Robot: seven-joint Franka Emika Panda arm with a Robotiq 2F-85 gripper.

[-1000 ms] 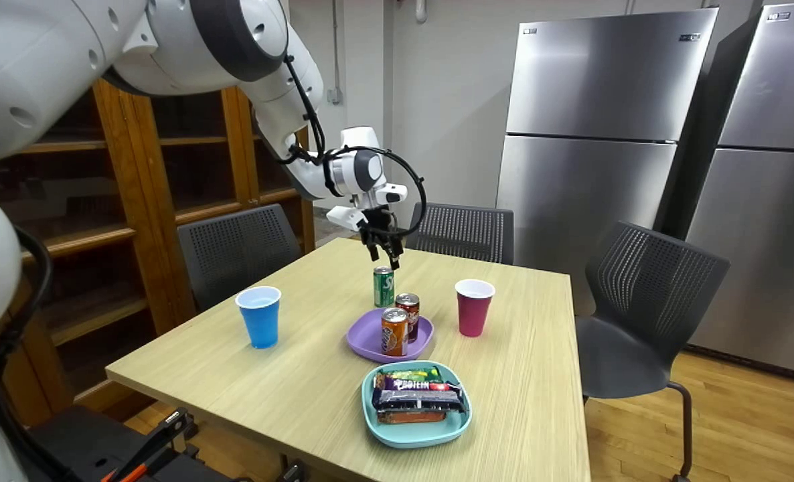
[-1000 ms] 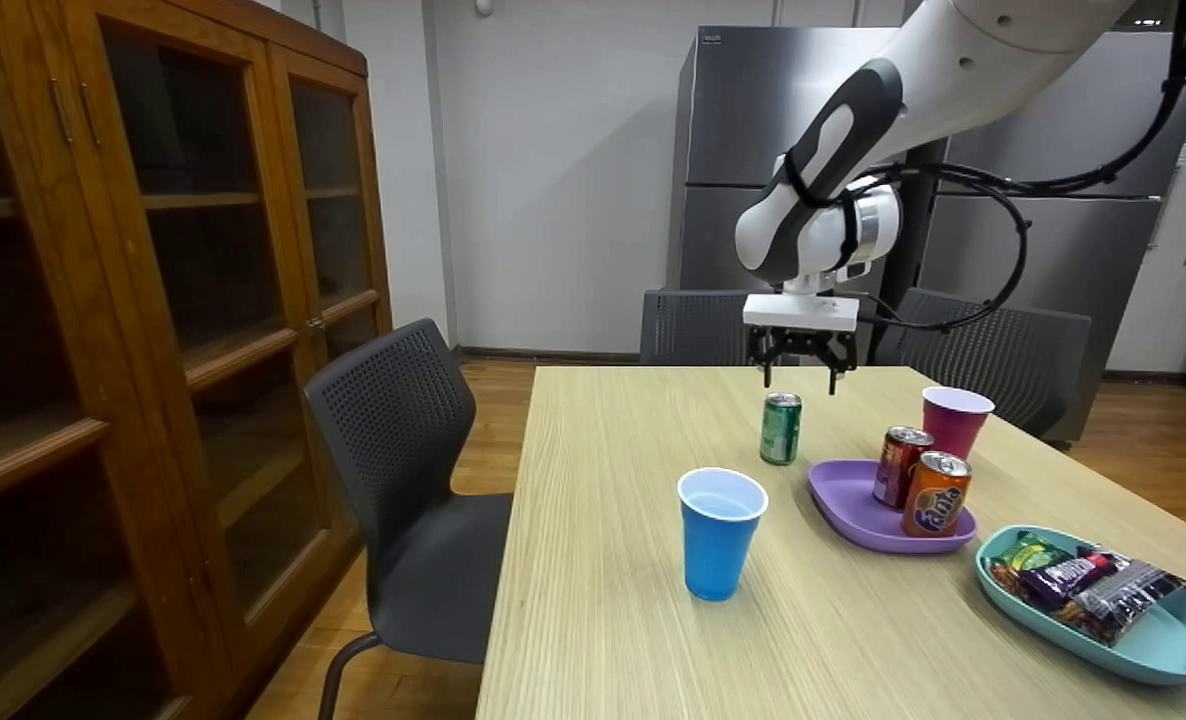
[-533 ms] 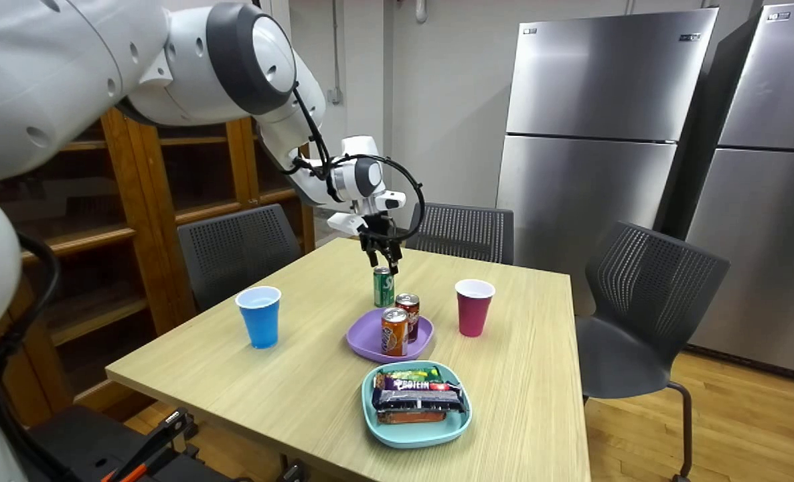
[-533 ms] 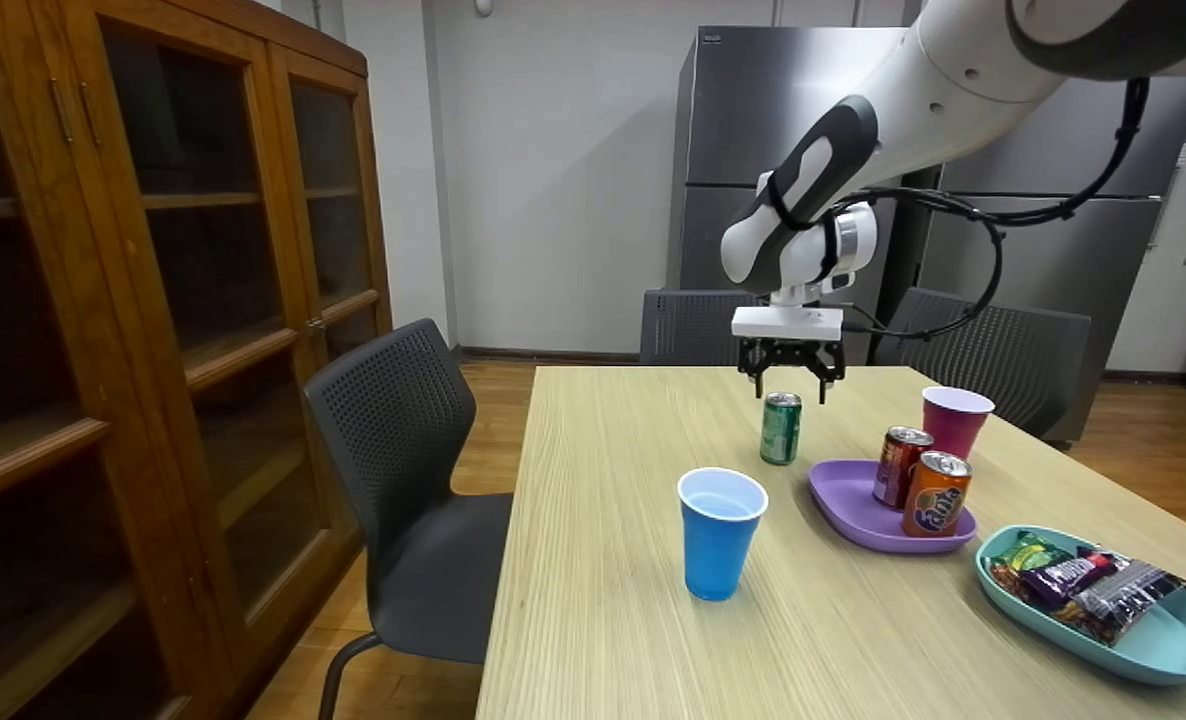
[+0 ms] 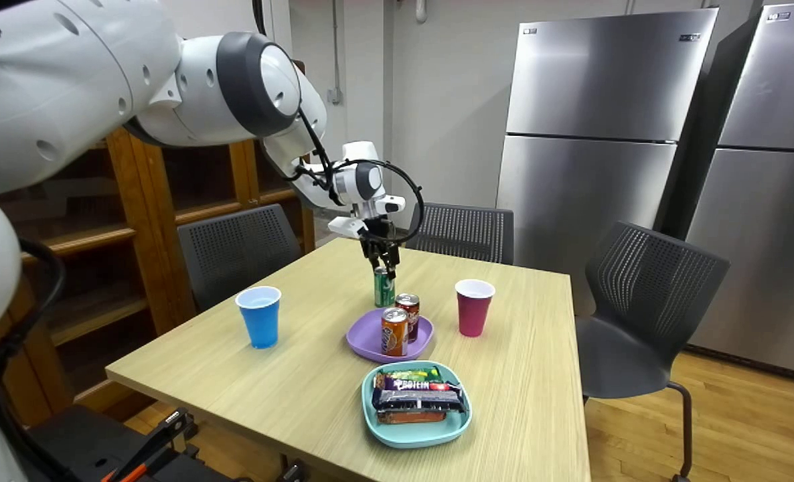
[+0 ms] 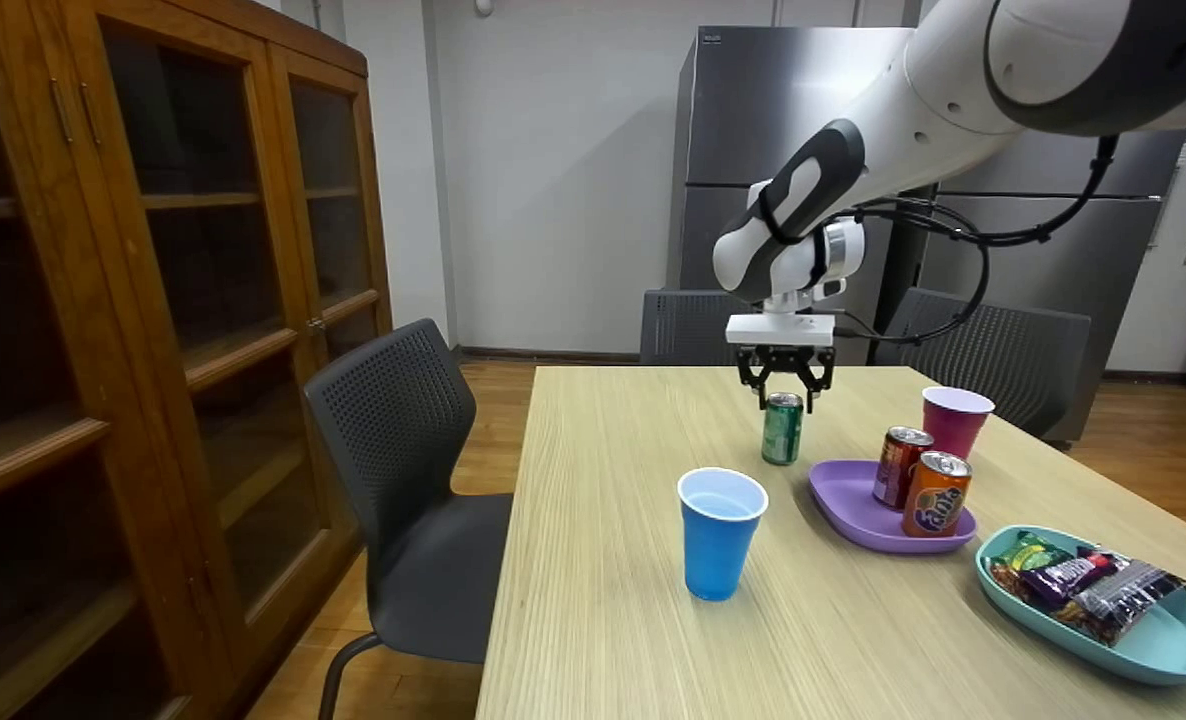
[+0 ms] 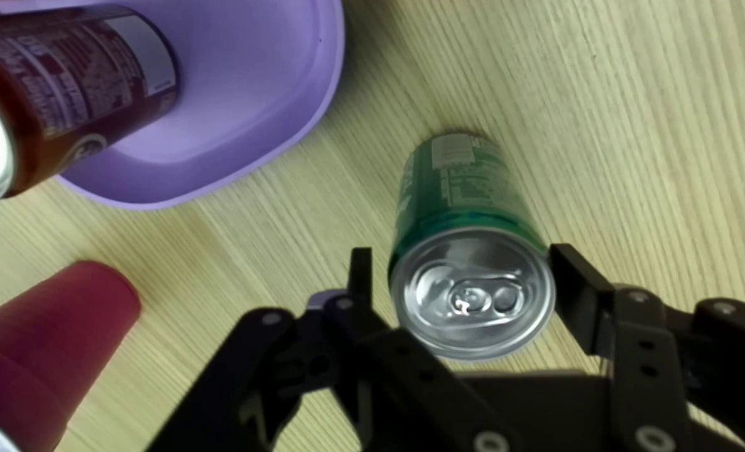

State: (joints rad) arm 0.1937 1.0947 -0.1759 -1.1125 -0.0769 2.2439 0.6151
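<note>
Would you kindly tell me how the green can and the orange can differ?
The green can stands directly on the table, while the orange can stands on the purple plate. The open gripper straddles the top of the green can; the orange can has no gripper around it. The green can stands apart from other cans, whereas the orange can is close beside the dark red can. Both are upright with silver tops.

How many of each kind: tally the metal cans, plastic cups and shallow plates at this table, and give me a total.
Cans: 3 (green metal can, dark-red metal can, orange metal can)
Cups: 2 (blue plastic cup, magenta plastic cup)
Plates: 2 (purple rounded plate, teal rounded plate)
Total: 7
</note>
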